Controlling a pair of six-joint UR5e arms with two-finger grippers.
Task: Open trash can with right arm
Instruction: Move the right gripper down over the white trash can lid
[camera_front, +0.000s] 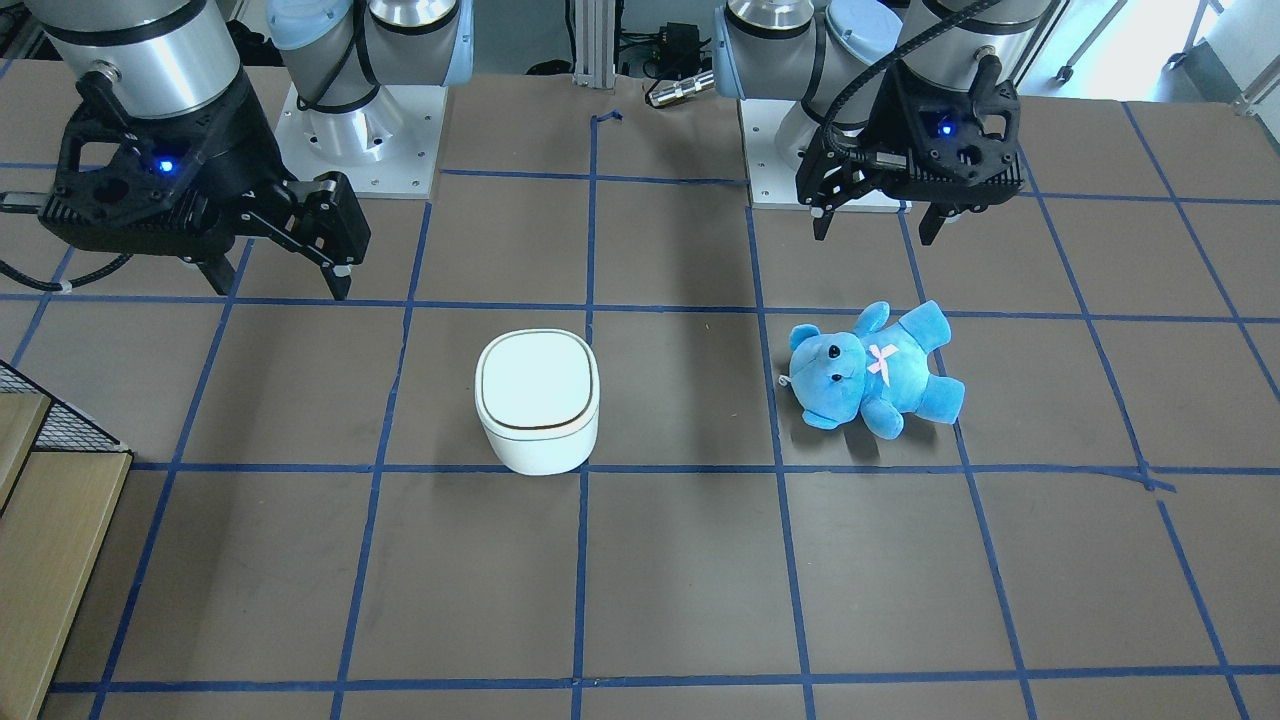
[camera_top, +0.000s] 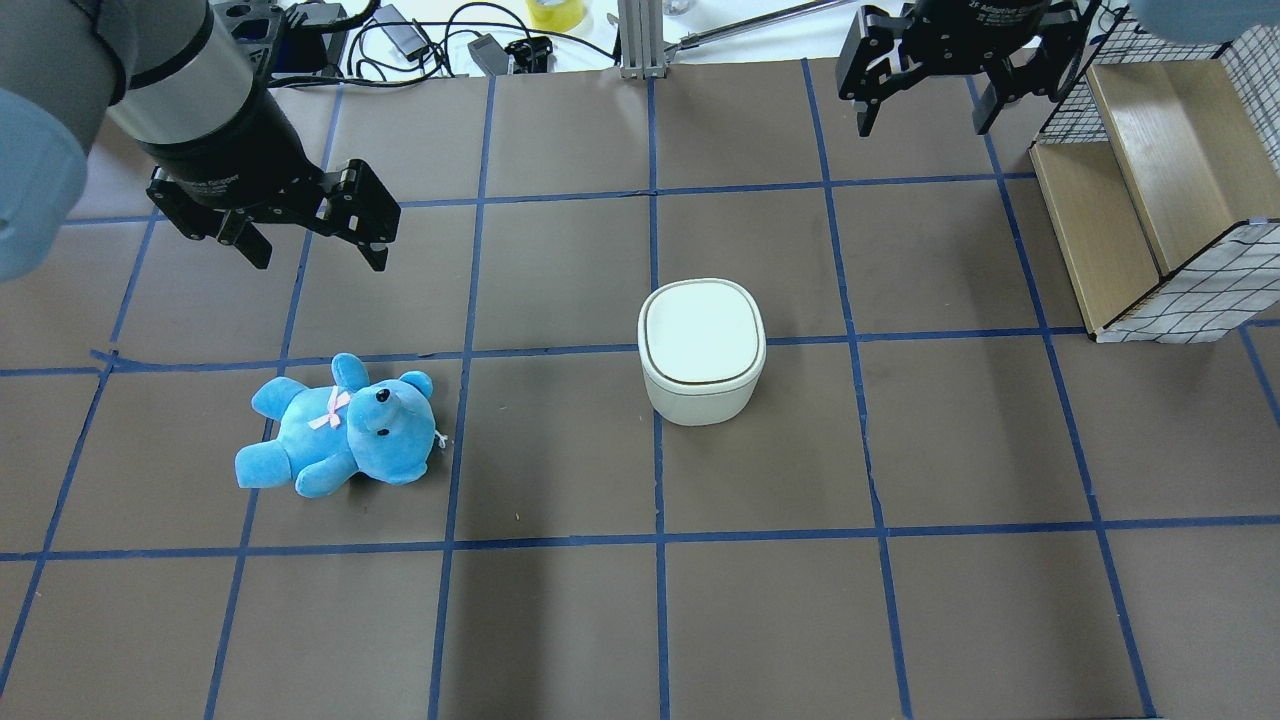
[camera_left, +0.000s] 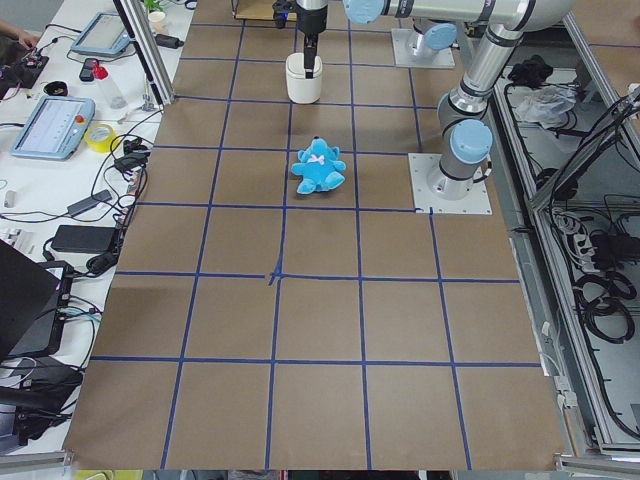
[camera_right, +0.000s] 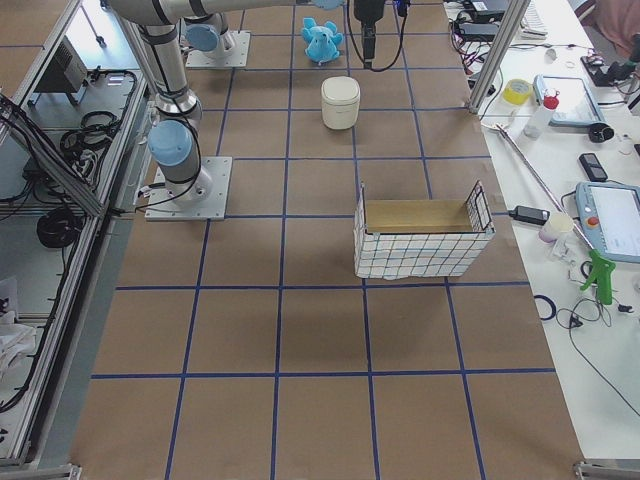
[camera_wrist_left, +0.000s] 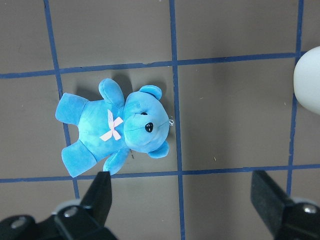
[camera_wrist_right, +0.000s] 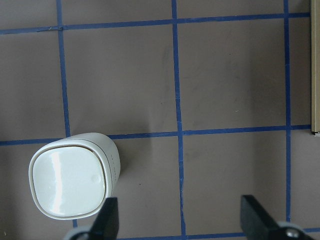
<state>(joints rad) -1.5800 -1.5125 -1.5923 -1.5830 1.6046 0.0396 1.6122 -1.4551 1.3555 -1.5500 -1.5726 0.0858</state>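
Observation:
The white trash can (camera_front: 538, 400) stands upright in the middle of the table, its lid shut; it also shows in the overhead view (camera_top: 700, 350) and in the right wrist view (camera_wrist_right: 70, 182). My right gripper (camera_front: 280, 285) is open and empty. It hangs above the table, back from the can and off to its side, and also shows in the overhead view (camera_top: 922, 128). My left gripper (camera_front: 874, 237) is open and empty, above the table behind a blue teddy bear (camera_front: 875, 370).
The teddy (camera_top: 340, 425) lies on its back on my left half of the table, apart from the can. A wire basket with a wooden box (camera_top: 1150, 180) stands on my right half of the table, close to my right gripper. Blue tape lines grid the brown table.

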